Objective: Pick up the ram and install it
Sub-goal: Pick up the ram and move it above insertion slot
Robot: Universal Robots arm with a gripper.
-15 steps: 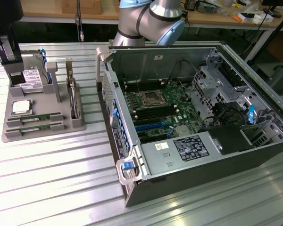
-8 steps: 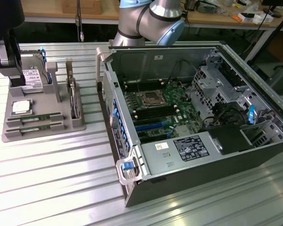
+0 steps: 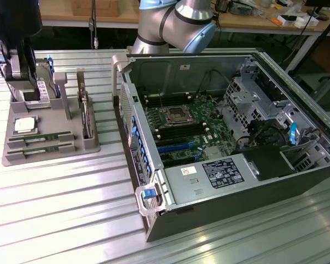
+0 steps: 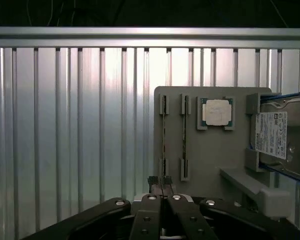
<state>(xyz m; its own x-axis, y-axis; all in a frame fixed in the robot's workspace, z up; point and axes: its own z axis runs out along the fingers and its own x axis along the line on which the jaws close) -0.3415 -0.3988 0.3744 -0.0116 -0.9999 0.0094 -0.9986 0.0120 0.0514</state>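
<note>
Two green ram sticks (image 3: 41,137) (image 3: 42,147) lie on edge in the slots of a grey holder (image 3: 49,157) at the exterior view's left. In the wrist view the same sticks show as thin strips (image 4: 163,131) (image 4: 184,132). My black gripper (image 3: 17,69) hangs over the holder's far end, above the parts and touching none of them. Seen from the wrist, the gripper (image 4: 160,184) has its fingers pressed together, holding nothing, roughly in line with one ram stick. The open computer case (image 3: 225,137) shows the motherboard and its black memory slots (image 3: 179,132).
The holder also carries a square silver CPU (image 4: 216,112) (image 3: 25,125), an upright hard drive (image 4: 279,135) (image 3: 41,89) and another upright part (image 3: 86,110). The case's raised wall (image 3: 126,104) faces the holder. Ribbed metal table (image 3: 60,209) runs between and in front.
</note>
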